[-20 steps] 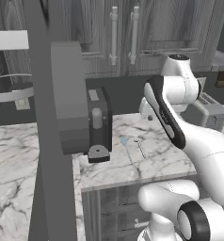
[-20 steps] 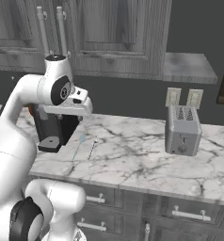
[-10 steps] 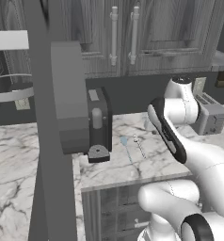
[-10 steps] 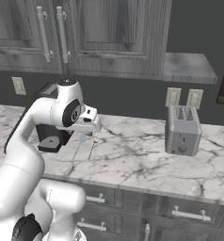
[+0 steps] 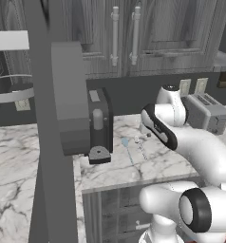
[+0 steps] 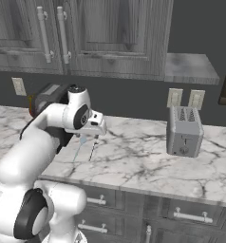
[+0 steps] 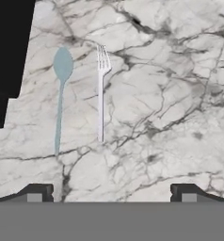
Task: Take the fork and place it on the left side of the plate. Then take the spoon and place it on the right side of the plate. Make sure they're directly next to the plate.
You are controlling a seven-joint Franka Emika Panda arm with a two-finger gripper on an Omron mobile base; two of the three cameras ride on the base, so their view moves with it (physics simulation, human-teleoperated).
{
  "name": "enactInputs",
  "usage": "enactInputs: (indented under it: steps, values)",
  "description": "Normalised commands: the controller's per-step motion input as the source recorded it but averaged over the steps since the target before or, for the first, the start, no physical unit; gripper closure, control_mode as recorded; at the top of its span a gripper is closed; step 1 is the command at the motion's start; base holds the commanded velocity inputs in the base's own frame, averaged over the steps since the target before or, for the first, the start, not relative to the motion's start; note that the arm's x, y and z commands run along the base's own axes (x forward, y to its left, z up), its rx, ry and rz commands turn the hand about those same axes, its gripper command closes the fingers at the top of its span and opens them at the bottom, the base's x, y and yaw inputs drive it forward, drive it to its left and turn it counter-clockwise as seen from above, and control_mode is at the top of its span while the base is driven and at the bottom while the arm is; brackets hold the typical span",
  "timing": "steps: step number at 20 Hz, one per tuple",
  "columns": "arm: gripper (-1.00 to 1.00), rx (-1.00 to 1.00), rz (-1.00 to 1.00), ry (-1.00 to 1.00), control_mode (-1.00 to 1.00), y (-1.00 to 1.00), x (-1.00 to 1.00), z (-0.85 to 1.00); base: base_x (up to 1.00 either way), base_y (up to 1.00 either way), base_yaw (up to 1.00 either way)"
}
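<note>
Jaws (image 7: 111, 193) spread wide and empty, tips at the bottom corners of the hand view. Fork (image 7: 101, 94) flat on the marble counter (image 7: 180, 94), upper centre of frame, prongs up. Spoon (image 7: 60, 94) just left of it, roughly parallel, apart. Toaster (image 6: 183, 130) at right in the right base view.
</note>
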Motion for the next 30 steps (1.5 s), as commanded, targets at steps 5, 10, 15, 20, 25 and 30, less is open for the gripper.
enactInputs:
  steps: [5,10,15,20,25,30]
  values:
    - [-1.00,0.00,0.00,0.00,-1.00,0.04,0.24,-0.40,0.00,0.00,0.00]
    - [-1.00,0.00,0.00,0.01,-1.00,0.05,0.32,-0.34,0.00,0.00,0.00]
    - [-1.00,0.00,0.00,0.00,-1.00,0.01,0.43,-0.31,0.00,0.00,0.00]
    - [-1.00,0.00,0.00,0.01,-1.00,0.02,0.43,-0.36,0.00,0.00,0.00]
    - [-1.00,0.00,0.00,0.03,-1.00,0.03,0.40,-0.27,0.00,0.00,0.00]
    - [-1.00,0.00,0.00,0.05,-1.00,0.18,0.19,-0.27,0.00,0.00,0.00]
